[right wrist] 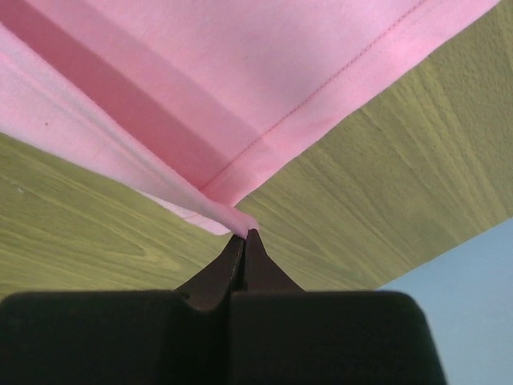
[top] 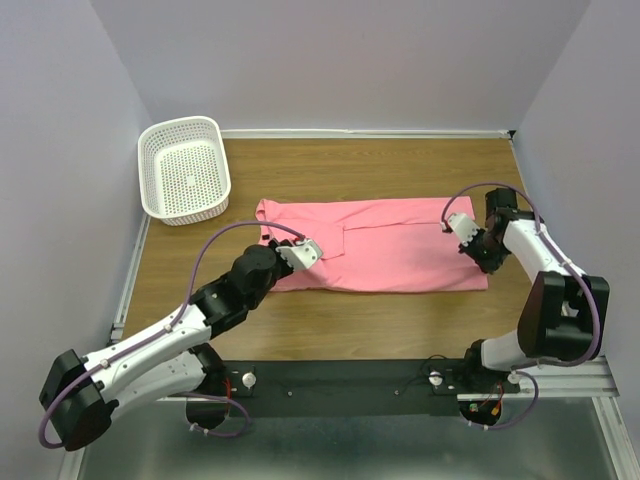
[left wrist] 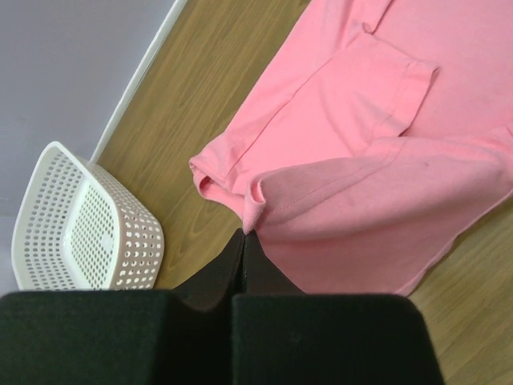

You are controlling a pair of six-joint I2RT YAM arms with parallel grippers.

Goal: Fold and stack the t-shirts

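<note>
The salmon-pink t-shirt lies centred on the table, folded lengthwise, sleeve turned inward.

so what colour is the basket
White perforated plastic basket; shows best in the left wrist view.

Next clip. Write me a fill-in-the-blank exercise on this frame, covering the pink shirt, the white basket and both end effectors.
1. The left end effector and the right end effector each pinch an edge of the salmon-pink cotton t-shirt with jaws ____ (open or shut).
2. The white perforated plastic basket stands near the far ____ corner of the wooden table.
3. Inside, that basket is ____.
Missing words: shut; left; empty.
</note>
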